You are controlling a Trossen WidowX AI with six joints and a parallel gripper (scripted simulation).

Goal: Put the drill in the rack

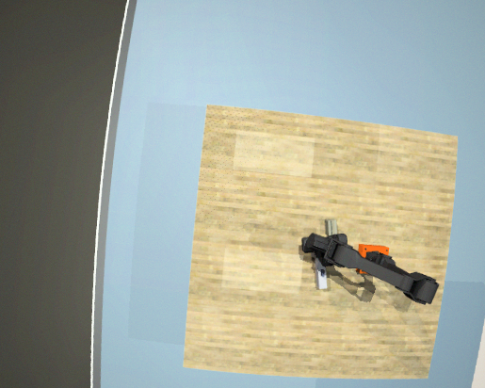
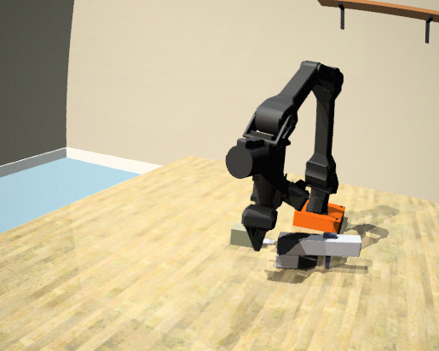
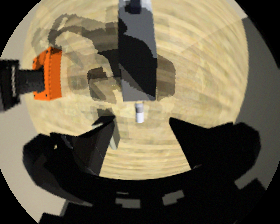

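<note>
The light grey drill body [image 1: 321,282] [image 2: 348,245] [image 3: 137,47] lies raised on a small foot, partly in the arm's shadow. A dark blue key [image 1: 322,271] [image 2: 330,235] [image 3: 134,6] shows on its top; how deep it sits I cannot tell. A short white drill [image 2: 269,241] [image 3: 139,114] sticks out of the body's front end. My gripper [image 2: 257,246] [image 3: 142,121] points down, open and empty, with its fingertips just beyond the drill's free end and to either side of its line. The grey-green grooved rack [image 1: 331,227] [image 2: 238,237] [image 3: 115,141] is partly hidden by a finger.
The orange arm base [image 1: 374,250] [image 2: 315,221] [image 3: 54,75] stands behind the drill body and rack. The arm hides the front of the drill body in the top view. A wooden shelf [image 2: 390,10] hangs high on the back wall.
</note>
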